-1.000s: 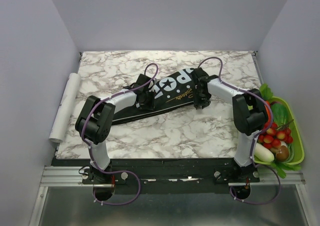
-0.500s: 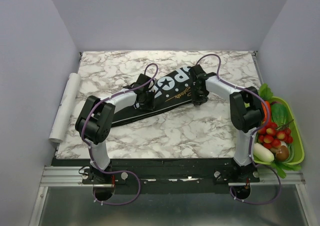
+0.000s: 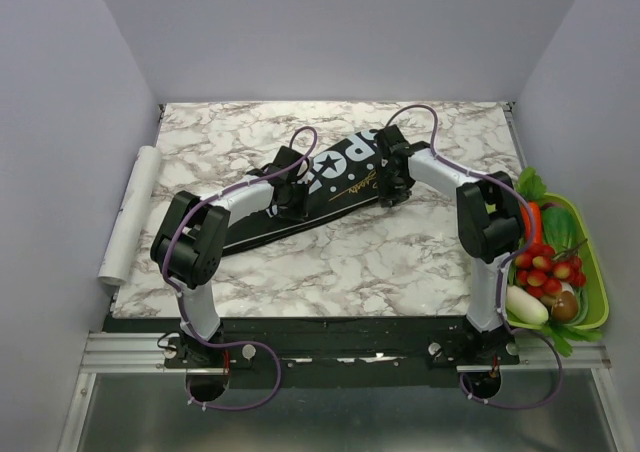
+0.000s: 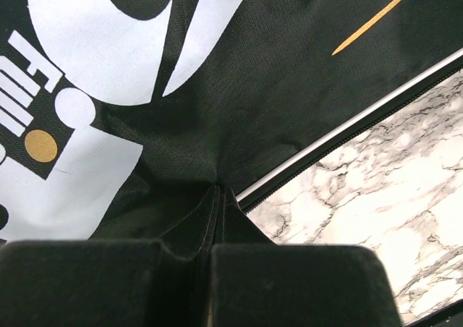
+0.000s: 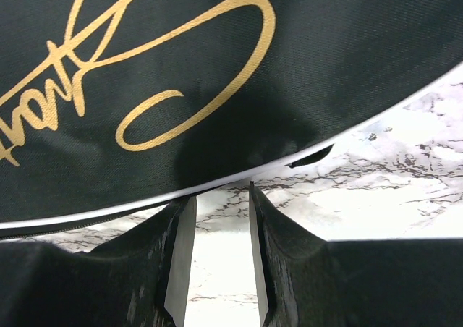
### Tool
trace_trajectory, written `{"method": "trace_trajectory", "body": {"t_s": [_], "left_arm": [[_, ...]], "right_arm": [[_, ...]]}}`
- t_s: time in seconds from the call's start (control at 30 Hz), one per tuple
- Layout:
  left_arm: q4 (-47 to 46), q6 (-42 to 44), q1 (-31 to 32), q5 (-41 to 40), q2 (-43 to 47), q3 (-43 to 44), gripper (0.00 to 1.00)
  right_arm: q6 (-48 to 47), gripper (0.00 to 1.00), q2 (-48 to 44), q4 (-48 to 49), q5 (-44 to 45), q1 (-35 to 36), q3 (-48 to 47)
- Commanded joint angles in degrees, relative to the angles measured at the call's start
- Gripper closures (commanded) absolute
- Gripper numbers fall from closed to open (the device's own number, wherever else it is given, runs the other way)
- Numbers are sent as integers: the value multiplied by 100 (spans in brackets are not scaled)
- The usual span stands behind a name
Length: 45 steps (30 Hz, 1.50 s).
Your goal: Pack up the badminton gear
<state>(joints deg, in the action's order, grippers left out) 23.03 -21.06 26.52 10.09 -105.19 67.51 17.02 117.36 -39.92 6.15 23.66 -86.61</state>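
Bag (image 3: 345, 172) of black cloth, printed with big white letters, a star and a gold signature, lies flat on the marble table (image 3: 400, 262); it runs on a slant, its narrow end low on the left near the left arm, its wide end up toward the far right. The left gripper (image 3: 291, 192) sits on the bag about midway along it; in the left wrist view the left gripper (image 4: 213, 251) has its fingers (image 4: 289, 283) pressed together, with a pinched ridge of the black fabric caught between them, just inside the white-piped zip edge; marble shows beyond that edge. The right gripper (image 3: 392, 182) stands at the near edge of the wide end; in the right wrist view the right gripper (image 5: 217, 211) has its jaws partly apart, with bare marble in the gap and nothing held; the tips reach the white piping of the bag (image 5: 231, 74) under the gold signature, though whether they touch it I cannot tell. A white roll (image 3: 130, 212) lies along the table's left edge; a green basket (image 3: 600, 282) of vegetables sits off the right edge.
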Motion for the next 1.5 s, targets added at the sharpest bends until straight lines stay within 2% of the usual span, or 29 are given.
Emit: {"method": "trace_trajectory", "body": {"t_s": [0.0, 0.4, 0.5, 0.53, 0.63, 0.8, 0.93, 1.07, 1.23, 1.47], "left_arm": [[193, 67, 28, -60, -28, 114, 100], [229, 137, 28, -68, -46, 105, 100], [229, 155, 28, -86, -46, 87, 100], [237, 155, 28, -86, -37, 87, 100], [246, 164, 28, -95, -37, 105, 100], [264, 190, 28, -121, -37, 122, 100], [273, 199, 28, -130, -28, 131, 100], [281, 216, 28, -138, -20, 149, 100], [281, 225, 28, -139, -20, 158, 100], [273, 225, 28, -139, -46, 175, 100]], "right_arm": [[-198, 57, -135, 187, -185, 60, 21], [-278, 59, 331, 99, 272, 60, -348], [-322, 64, 384, 125, 281, 60, -444], [-348, 70, 384, 125, 290, 60, -462], [-409, 76, 419, 125, 343, 60, -515], [-506, 83, 410, 160, 483, 60, -497], [-568, 99, 393, 160, 606, 51, -489], [-629, 99, 393, 160, 642, 51, -489], [-691, 99, 279, 257, 185, 112, -436], [-533, 99, 243, 301, -500, 745, -462]]}}
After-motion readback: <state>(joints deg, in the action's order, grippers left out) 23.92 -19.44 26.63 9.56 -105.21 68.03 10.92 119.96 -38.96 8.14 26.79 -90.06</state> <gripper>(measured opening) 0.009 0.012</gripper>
